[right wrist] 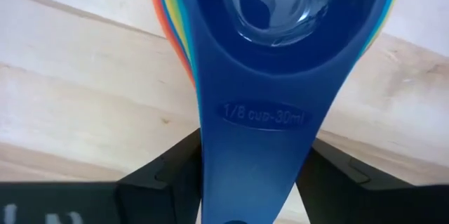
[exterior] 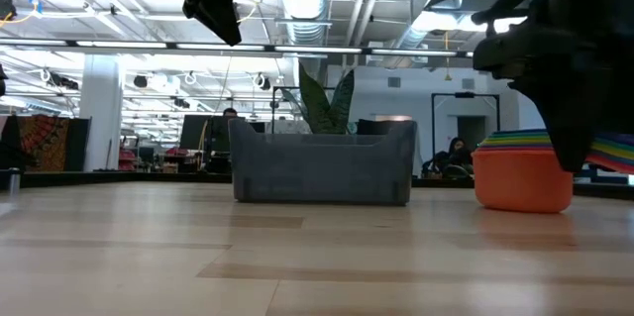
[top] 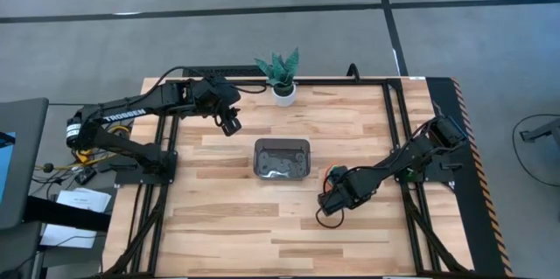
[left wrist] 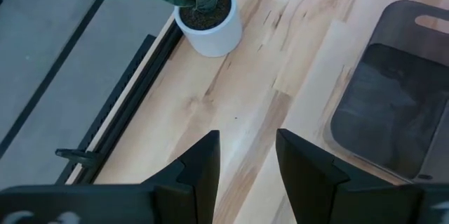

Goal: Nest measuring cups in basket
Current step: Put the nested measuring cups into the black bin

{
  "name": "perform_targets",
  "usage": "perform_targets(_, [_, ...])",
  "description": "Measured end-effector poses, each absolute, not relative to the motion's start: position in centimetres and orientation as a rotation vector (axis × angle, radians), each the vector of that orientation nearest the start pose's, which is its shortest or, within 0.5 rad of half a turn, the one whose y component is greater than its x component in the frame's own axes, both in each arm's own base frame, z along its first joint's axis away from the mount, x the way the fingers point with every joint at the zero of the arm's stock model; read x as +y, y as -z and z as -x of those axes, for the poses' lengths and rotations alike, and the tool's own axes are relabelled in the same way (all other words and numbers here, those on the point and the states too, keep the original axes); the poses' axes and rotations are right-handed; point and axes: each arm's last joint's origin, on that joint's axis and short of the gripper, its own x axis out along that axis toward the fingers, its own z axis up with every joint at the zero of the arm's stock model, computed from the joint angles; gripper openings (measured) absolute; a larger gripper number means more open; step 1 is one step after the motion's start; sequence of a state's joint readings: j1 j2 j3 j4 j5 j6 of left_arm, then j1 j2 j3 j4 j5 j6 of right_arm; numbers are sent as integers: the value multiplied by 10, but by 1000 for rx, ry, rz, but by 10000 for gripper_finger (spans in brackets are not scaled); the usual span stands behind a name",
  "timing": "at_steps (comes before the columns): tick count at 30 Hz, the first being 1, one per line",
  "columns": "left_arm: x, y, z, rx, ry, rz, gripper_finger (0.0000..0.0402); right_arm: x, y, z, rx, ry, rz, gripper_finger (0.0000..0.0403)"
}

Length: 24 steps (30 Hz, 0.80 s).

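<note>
The measuring cups [top: 333, 174] stand nested in one stack on the table, right of the basket [top: 256, 158]. The orange cup [exterior: 523, 179] is at the bottom and a dark blue cup [right wrist: 280, 3] is on top. My right gripper [top: 335, 190] points down over the stack's handle side, open, with a finger on each side of the stacked handles [right wrist: 256, 122]. The basket [exterior: 322, 172], a dark plastic tray, sits mid-table with no cup showing in it. My left gripper [top: 230, 126] hangs open in the air, a little left of and beyond the basket, holding nothing [left wrist: 245, 143]. My right gripper comes from above, pointing down, and its fingers [right wrist: 165, 178] lie across the dark blue top handle [right wrist: 256, 154]. The handle hides their inner faces, so I cannot tell whether they touch it. The stack rests upright on the table on the orange cup.
A white-potted plant [top: 282, 87] stands at the table's far edge behind the basket [left wrist: 337, 122]. Black frame rails [top: 394, 122] run along the table's sides. Bare wood lies between the stack and the basket and toward the near edge.
</note>
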<state>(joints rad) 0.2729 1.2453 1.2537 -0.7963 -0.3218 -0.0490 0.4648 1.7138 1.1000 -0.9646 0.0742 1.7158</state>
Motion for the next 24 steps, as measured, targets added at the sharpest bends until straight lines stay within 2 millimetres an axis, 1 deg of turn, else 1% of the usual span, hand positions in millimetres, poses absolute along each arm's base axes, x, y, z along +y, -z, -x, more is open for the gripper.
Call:
perform_targets(5, [75,-348,-236,781,-587,42,130,129,-176,-262,1287,975,-912,206])
perform_targets(9, [75,-348,-236,780,-589,49,130,129,-170,-260,1284,964,-918,196])
perform_targets(17, [75,-348,-236,779,-588,65,130,130,-170,-260,1287,962,-916,169])
perform_targets(24, [75,-348,-236,779,-589,68,130,129,-172,-259,1287,951,-909,170])
